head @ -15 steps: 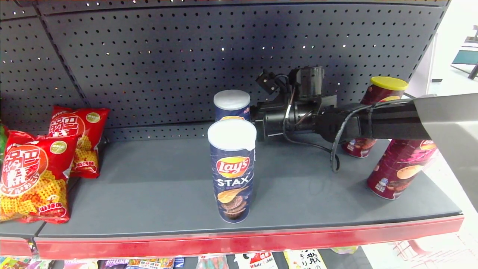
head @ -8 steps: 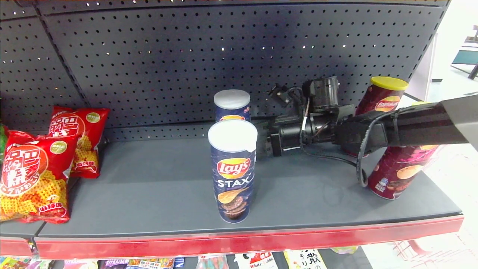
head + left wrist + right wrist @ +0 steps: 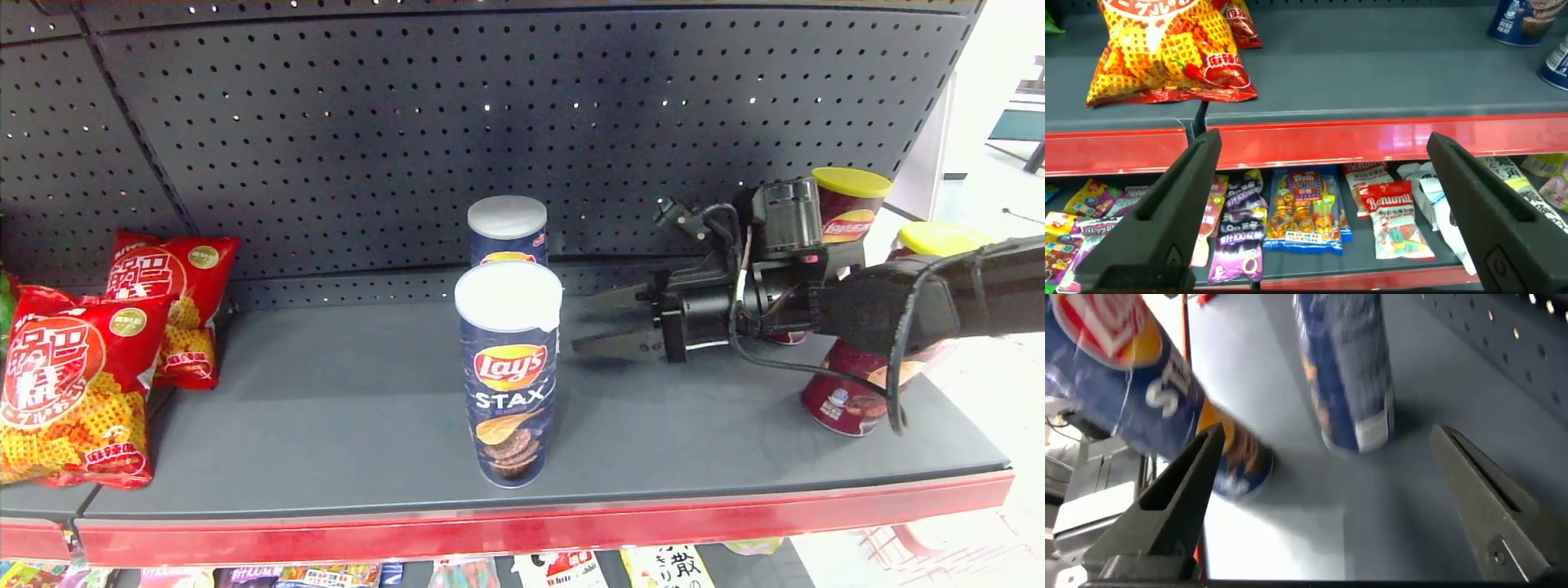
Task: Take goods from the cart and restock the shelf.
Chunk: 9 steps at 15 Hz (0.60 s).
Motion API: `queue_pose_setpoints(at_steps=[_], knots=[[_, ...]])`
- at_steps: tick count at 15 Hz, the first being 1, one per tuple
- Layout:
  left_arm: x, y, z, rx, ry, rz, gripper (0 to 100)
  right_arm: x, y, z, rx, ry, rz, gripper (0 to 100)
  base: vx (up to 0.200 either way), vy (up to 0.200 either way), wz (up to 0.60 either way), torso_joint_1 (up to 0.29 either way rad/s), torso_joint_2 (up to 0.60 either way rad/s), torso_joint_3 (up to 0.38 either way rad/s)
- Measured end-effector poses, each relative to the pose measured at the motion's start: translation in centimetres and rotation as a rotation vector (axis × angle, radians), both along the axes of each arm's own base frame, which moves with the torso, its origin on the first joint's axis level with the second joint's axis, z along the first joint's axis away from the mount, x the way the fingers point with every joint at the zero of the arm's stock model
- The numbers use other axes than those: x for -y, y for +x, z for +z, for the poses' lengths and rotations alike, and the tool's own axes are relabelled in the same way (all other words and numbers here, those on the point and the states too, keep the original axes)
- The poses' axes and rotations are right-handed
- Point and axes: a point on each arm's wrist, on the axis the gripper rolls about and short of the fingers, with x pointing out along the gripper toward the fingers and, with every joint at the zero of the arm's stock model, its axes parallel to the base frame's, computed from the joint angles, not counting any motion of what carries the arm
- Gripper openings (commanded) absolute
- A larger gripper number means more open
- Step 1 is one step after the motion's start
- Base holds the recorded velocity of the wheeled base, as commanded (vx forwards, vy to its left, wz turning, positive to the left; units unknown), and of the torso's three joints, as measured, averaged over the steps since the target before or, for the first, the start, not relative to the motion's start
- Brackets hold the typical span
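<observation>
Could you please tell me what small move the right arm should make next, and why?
Probably draw the right gripper straight back off the shelf: it is open and empty, clear of the rear blue can and front blue can, both standing upright, so another item is due.

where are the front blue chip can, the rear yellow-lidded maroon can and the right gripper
front blue chip can (image 3: 509, 384): head view, label
rear yellow-lidded maroon can (image 3: 851, 181): head view, lid
right gripper (image 3: 578, 328): head view, between fingertips
</observation>
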Motion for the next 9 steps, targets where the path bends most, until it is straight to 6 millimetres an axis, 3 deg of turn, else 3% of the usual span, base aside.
queue_pose_setpoints(at_steps=[5, 9], knots=[[0.0, 0.0, 0.0, 0.0, 0.0, 0.0, 100, 1.8, -2.3, -0.3, 0.015, -0.001, 0.057, 100, 0.0, 0.0, 0.0, 0.0, 0.0, 0.0], [0.0, 0.0, 0.0, 0.0, 0.0, 0.0, 100, 0.5, -4.2, 0.7, 0.044, 0.012, 0.123, 100, 0.0, 0.0, 0.0, 0.0, 0.0, 0.0]])
